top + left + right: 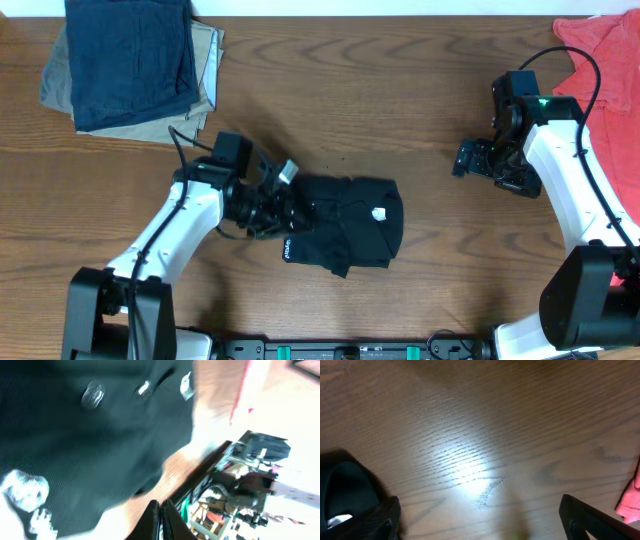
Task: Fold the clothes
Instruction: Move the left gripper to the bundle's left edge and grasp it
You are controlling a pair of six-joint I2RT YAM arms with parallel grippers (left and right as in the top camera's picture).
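Observation:
The black shirt [345, 225] lies folded into a compact bundle at the table's middle, with small white prints showing on top. My left gripper [283, 212] sits at the bundle's left edge. In the left wrist view its fingers [161, 520] are pressed together with nothing seen between them, and the black fabric [90, 445] fills the upper left. Out to the right, my right gripper [470, 158] hovers over bare wood, well away from the shirt. It is open [480, 525], with one finger at each lower corner of its wrist view.
A stack of navy-blue and khaki folded garments [135, 60] lies at the back left. A coral-red T-shirt [610, 60] lies at the back right, and its edge [630, 500] shows beside my right gripper. The table's front edge is close in front of the shirt.

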